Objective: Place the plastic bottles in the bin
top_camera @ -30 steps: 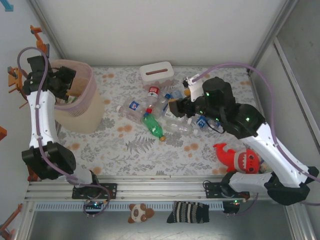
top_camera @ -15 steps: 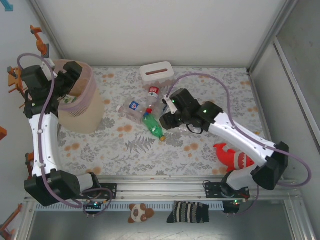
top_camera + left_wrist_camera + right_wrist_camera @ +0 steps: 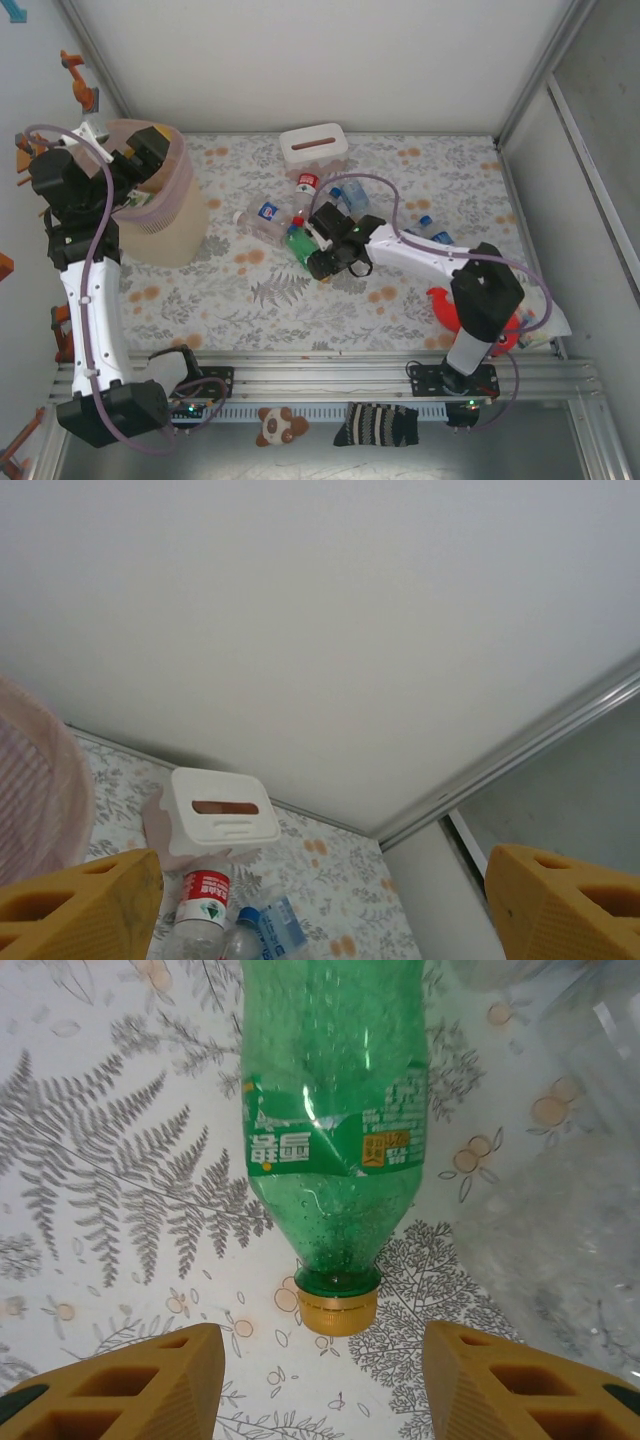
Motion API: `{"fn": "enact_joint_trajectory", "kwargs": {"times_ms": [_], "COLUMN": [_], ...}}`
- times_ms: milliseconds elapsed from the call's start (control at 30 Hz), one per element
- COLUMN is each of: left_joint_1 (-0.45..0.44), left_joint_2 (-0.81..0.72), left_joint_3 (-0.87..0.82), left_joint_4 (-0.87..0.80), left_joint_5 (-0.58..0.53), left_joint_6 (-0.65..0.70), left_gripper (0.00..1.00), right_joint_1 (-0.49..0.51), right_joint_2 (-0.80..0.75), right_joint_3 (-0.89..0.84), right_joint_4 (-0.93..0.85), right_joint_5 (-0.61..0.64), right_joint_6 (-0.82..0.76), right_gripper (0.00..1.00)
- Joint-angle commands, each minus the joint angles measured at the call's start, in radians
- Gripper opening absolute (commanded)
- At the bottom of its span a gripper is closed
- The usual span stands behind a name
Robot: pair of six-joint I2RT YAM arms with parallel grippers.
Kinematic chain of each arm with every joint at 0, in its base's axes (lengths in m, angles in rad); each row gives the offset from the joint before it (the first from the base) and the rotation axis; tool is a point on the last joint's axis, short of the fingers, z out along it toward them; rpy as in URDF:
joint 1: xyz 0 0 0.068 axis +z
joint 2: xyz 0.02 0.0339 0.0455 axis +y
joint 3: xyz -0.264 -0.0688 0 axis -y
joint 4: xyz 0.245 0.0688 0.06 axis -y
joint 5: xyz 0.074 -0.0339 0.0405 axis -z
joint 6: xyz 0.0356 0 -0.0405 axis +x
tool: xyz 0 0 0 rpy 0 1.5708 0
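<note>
The right gripper [image 3: 320, 1360] stands with jaws apart, flanking the green bottle [image 3: 335, 1110] at its cap end without touching it, mid-table [image 3: 400, 170]. The left gripper [image 3: 320, 885] is spread wide and hovers over the bin [image 3: 180, 215] at the far-left corner.

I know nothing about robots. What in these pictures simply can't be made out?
- Inside the bin: top view, the left gripper and arm cover much of the opening.
- Green bottle: right wrist view, its base end runs off the top edge.
- Red toy: top view, the right arm covers part.
- Red-labelled bottle: left wrist view, cut by the bottom edge.
</note>
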Motion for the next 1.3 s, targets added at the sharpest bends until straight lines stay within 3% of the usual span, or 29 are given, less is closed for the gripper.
{"fn": "enact_joint_trajectory", "kwargs": {"times_ms": [0,600,933,1267], "left_joint_1": [0.001,0.001,0.001,0.001], "left_joint_2": [-0.022,-0.023,-0.023,-0.023], "left_joint_3": [-0.012,-0.022,-0.026,-0.028], "left_joint_4": [0.013,0.040,0.052,0.059], "left_joint_5": [0.029,0.035,0.035,0.040], "left_joint_6": [0.037,0.015,0.005,-0.007], "left_gripper": [0.83,0.83,0.83,0.83], "right_joint_1": [0.010,0.029,0.032,0.050], "right_joint_2": [0.044,0.192,0.185,0.163], "right_joint_3": [0.011,-0.015,-0.029,-0.027], "right_joint_4": [0.018,0.055,0.044,0.018], "right_joint_5": [0.025,0.070,0.074,0.089], "right_joint_6": [0.009,0.016,0.025,0.028], "right_gripper": [0.54,0.46,0.41,0.43]}}
